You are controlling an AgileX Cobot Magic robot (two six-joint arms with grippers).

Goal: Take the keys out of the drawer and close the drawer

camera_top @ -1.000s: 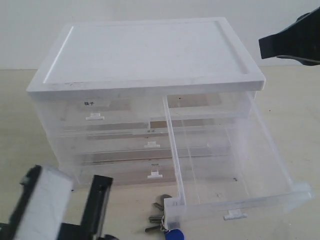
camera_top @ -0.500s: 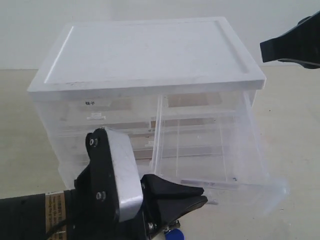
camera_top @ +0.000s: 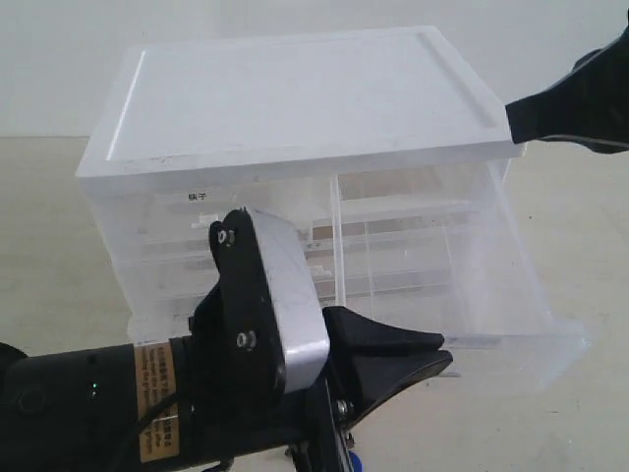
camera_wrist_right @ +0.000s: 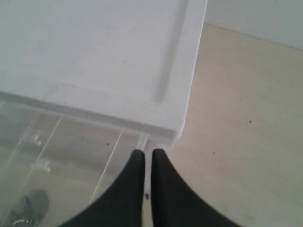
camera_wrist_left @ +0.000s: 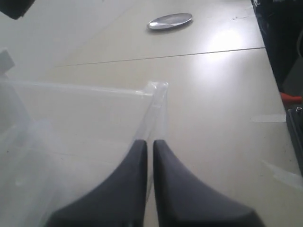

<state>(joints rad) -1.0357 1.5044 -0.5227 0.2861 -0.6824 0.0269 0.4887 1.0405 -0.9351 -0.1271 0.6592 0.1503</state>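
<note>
While the left gripper (camera_top: 442, 352) sets its tips at the front wall of the half-open drawer (camera_top: 531, 359) – jaws pressed together, empty – the keys (camera_wrist_right: 29, 207) show dimly through clear plastic near the drawer's front corner. Beyond, the right gripper (camera_top: 516, 110) hangs closed and empty over the cabinet's (camera_top: 295, 98) top corner.

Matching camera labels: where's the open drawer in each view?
Exterior: the drawer sticks out of the cabinet at right of centre, with its front panel low on the right.
Left wrist: the drawer fills the left half, with a clear corner near the middle.
Right wrist: the drawer is at lower left, under the white cabinet top.
Landmark: the cabinet top shows in the exterior and right wrist views; the tan table shows in all three.
</note>
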